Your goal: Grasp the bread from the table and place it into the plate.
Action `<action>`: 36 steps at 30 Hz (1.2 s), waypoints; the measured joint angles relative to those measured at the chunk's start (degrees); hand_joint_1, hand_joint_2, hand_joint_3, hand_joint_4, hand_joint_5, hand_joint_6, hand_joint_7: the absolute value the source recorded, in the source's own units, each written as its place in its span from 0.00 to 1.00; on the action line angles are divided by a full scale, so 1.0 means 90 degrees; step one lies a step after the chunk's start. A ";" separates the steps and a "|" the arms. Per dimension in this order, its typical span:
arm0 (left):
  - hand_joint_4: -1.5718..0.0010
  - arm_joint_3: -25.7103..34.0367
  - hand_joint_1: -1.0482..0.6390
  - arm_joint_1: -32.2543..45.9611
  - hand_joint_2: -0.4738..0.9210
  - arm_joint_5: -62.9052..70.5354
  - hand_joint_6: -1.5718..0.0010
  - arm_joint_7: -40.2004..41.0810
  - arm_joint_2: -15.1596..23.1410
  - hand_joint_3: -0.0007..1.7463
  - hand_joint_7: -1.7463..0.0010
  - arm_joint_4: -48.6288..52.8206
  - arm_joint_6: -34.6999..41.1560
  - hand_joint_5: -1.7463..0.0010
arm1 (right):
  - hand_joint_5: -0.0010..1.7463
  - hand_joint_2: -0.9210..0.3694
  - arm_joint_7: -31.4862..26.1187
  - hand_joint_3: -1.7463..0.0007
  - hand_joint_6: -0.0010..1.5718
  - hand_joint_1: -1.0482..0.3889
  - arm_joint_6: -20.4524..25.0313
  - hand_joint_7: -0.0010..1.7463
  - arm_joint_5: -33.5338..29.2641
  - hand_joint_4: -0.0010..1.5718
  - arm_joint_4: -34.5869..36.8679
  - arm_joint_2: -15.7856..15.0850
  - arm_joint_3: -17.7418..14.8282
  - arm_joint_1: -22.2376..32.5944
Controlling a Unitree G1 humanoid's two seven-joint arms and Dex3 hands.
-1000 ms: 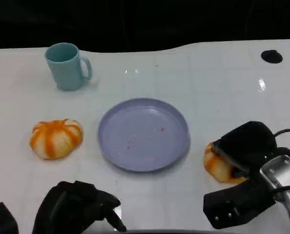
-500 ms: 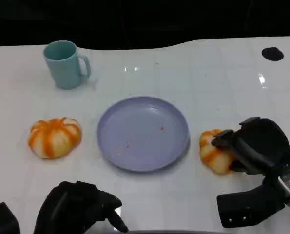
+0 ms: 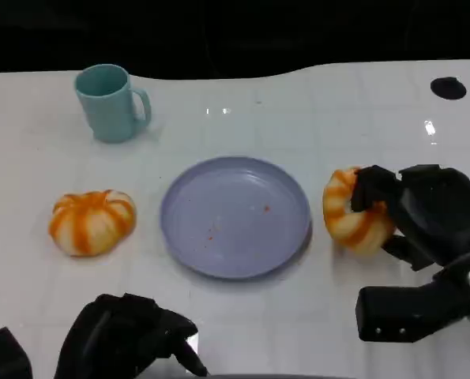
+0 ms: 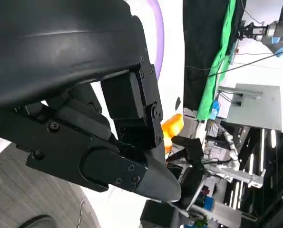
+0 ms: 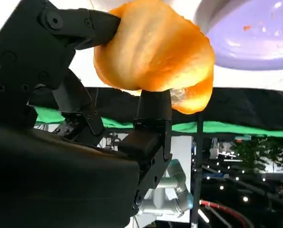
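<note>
The right hand (image 3: 424, 213) has the bread (image 3: 351, 209) pinched in its fingers (image 5: 79, 19), and from where I stand that grip makes sense: the bun sits just to the right of the plate (image 3: 235, 215), so a short carry leftward should bring it over the rim. In the right wrist view the bread (image 5: 155, 50) is clamped from two sides, one black finger pressing across its top and another digit pushing up from under it, with the plate's (image 5: 255, 42) lilac edge close beyond. The hand looks closed as far as the soft bun lets it, holding nothing else. Whether the bread is clear of the table (image 3: 337, 110) or resting on it I cannot tell from the head view, though it looks tilted up on its side rather than lying flat. The plate holds only a few crumbs, so I judge the placing step is yet to be done. A second bun (image 3: 92, 222) lies on the table to the left of the plate, well apart from the first, and a teal mug (image 3: 110, 103) stands upright further back on that side. The left hand (image 3: 128, 335) hangs low at the near edge with its fingers curled in and nothing in them, touching neither bun nor plate.
</note>
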 measured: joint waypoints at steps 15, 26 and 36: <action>0.18 -0.0014 0.07 0.0033 0.97 0.0032 0.01 0.0037 0.0002 0.00 1.00 -0.0071 -0.0008 0.53 | 1.00 0.52 0.0394 0.28 0.46 0.60 -0.0383 1.00 0.0549 0.63 -0.0451 0.0561 -0.0196 -0.0283; 0.19 -0.0056 0.08 0.0034 0.96 0.0041 0.01 0.0049 -0.0002 0.00 1.00 -0.0067 -0.0064 0.52 | 1.00 0.52 0.0789 0.23 0.49 0.63 -0.0430 1.00 0.0632 0.64 0.0238 0.1354 0.0011 -0.0845; 0.20 -0.0083 0.07 0.0042 0.97 0.0043 0.01 0.0049 0.0000 0.00 1.00 -0.0057 -0.0075 0.51 | 1.00 0.47 0.0824 0.34 0.55 0.64 -0.0668 0.66 0.0797 0.58 0.1382 0.1937 0.0183 -0.1296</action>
